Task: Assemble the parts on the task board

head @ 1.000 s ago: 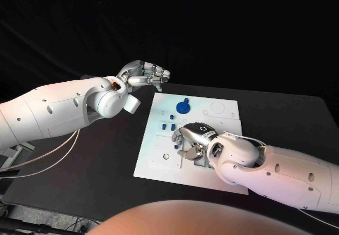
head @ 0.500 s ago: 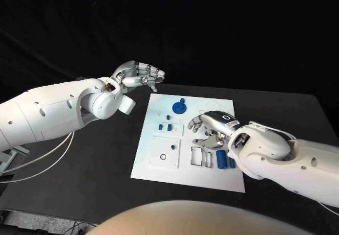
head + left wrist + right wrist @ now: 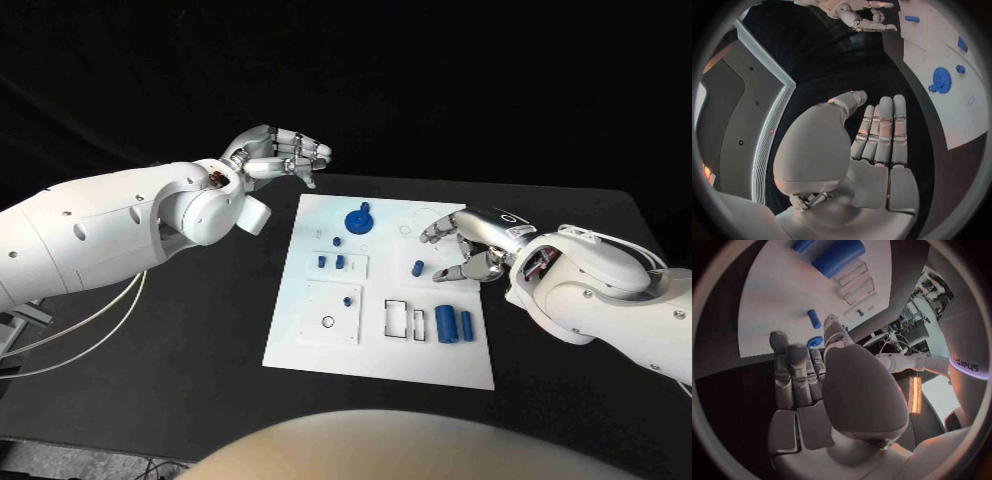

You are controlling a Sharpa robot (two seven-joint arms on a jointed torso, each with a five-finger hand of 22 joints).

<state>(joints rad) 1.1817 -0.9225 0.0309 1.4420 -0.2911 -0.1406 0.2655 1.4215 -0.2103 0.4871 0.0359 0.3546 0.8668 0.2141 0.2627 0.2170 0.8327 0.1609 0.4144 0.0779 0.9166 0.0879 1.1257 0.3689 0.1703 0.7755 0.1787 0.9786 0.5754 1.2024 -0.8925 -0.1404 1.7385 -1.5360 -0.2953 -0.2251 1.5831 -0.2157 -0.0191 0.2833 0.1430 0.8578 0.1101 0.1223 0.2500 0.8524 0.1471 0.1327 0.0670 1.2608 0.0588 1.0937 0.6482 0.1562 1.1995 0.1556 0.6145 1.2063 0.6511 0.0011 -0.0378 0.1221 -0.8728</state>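
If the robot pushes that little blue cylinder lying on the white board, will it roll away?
Probably, if pushed sideways: the blue cylinder is round and lies flat on the smooth task board. It looks small, so likely light, stiff and easy to knock off course.

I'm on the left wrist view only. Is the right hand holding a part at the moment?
Observer: No. In the right wrist view the right hand has its fingers stretched out with nothing in them.
Operator: Where is it relative to the board?
Observer: In the head view it is over the right edge of the task board, beside a small blue peg lying there.
Operator: Any parts near the robot's side of the board?
Observer: Yes, two blue cylinders lie side by side there, next to two rectangular outlines.
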